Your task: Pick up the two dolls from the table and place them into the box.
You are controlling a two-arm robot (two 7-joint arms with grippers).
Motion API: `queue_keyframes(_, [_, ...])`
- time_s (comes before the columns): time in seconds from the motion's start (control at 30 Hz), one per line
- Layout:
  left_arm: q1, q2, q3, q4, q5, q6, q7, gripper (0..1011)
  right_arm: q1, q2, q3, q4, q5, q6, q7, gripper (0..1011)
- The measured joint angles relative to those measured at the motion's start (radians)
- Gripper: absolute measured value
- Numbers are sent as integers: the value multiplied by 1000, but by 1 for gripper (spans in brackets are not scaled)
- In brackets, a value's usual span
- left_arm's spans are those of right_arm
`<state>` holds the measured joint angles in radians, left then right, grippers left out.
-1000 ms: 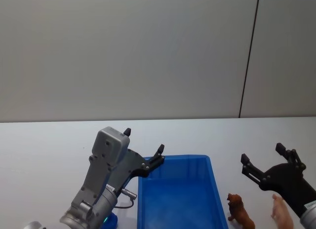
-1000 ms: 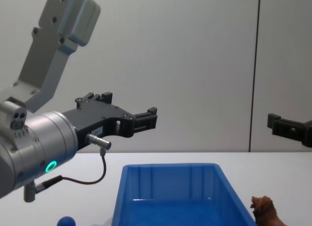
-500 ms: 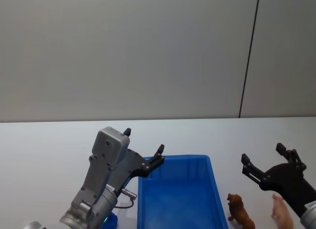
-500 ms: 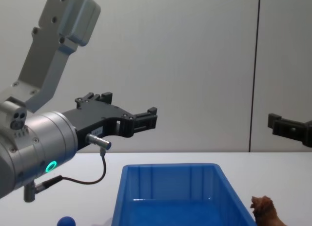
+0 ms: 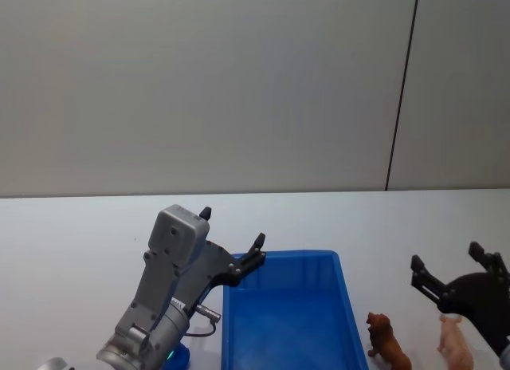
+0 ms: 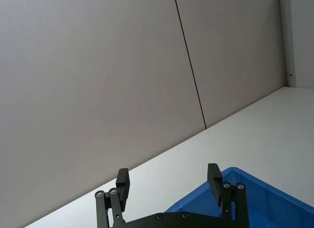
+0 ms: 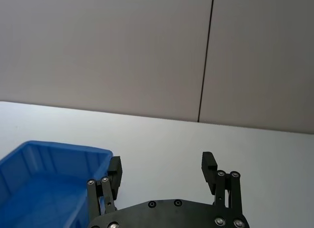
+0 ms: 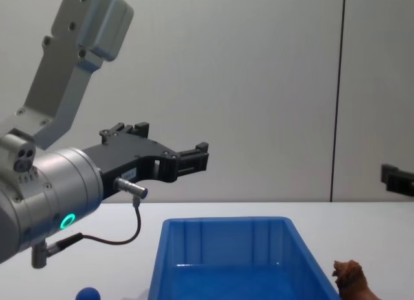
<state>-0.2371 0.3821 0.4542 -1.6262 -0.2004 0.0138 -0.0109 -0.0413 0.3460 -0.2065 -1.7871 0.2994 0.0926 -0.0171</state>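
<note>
The blue box (image 5: 287, 257) sits on the white table (image 5: 72, 242), and I see nothing inside it. Right of it stand the shaggy reddish-brown doll (image 5: 388, 343) and the pale pink doll (image 5: 454, 343). A blue rounded doll (image 5: 182, 356) lies at the box's left, under my left arm. My left gripper (image 5: 233, 226) hangs open above the box's far left corner, holding nothing. My right gripper (image 5: 446, 255) is open and empty, raised above and just behind the pink doll. The chest view shows the brown doll (image 8: 349, 278), the blue doll (image 8: 87, 293) and the left gripper (image 8: 174, 148).
A plain grey wall with a dark vertical seam (image 5: 401, 91) stands behind the table. White tabletop stretches beyond the box and to both sides. The right wrist view shows the box's corner (image 7: 49, 154) beside the right gripper (image 7: 162, 161).
My right gripper has shifted to the right and slightly lower, away from the box and toward the pink doll. The left arm, the box and the dolls have not moved.
</note>
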Motion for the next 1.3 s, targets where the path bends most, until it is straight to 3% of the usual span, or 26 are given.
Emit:
queue_keyframes(0.73, [0, 0, 0, 0, 0, 0, 0, 1001, -117, 26, 11, -50, -16, 119, -123, 1001])
queue_keyframes(1.3, [0, 0, 0, 0, 0, 0, 0, 1001, -149, 16, 9, 9, -30, 100, -116, 1001])
